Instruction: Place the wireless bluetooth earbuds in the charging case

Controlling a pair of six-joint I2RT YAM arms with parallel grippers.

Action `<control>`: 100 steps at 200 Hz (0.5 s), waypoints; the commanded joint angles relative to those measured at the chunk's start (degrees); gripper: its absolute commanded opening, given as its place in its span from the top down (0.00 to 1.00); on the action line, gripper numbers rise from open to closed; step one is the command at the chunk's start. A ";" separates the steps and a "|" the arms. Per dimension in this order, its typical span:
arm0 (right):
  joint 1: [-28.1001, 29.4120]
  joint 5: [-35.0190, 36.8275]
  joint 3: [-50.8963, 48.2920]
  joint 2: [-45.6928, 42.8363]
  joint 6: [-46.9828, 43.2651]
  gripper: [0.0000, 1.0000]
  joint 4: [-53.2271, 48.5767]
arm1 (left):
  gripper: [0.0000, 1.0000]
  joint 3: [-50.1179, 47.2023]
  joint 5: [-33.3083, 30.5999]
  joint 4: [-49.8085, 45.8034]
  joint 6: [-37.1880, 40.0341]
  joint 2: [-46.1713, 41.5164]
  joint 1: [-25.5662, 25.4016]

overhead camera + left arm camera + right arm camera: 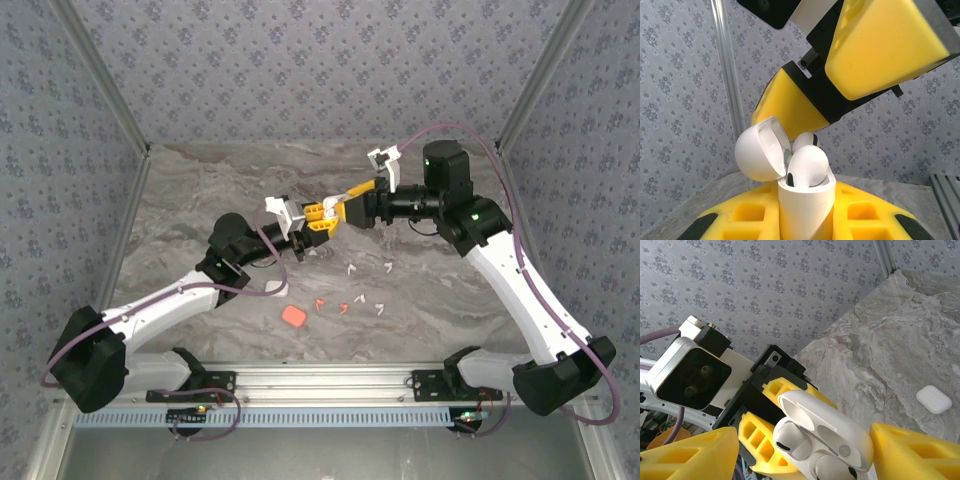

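Clamping the light, slick white plastic charging case (807,205) by its base, your left gripper (805,222) is narrow; right gripper (802,455) straddles wide from 2 o'clock; handle hinged lid (760,150) gently.

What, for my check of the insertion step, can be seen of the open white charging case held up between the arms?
The charging case is small, rounded, glossy white, plastic-looking. Its hinged lid is swung open, and two white earbuds sit in its wells. It is raised off the table, clamped between the left tool's yellow fingers. The right tool's pads flank it; contact is unclear.
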 commanded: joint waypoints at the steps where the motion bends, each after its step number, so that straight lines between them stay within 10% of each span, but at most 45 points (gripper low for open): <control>1: 0.92 -3.11 0.88 -2.48 -0.86 0.30 -1.09 | 1.00 1.88 -1.42 0.83 -0.10 0.65 -0.12; 100: 0.26 7.37 -0.29 -4.98 -2.84 0.23 -5.40 | 1.00 2.11 -2.07 -0.58 0.03 0.99 -0.08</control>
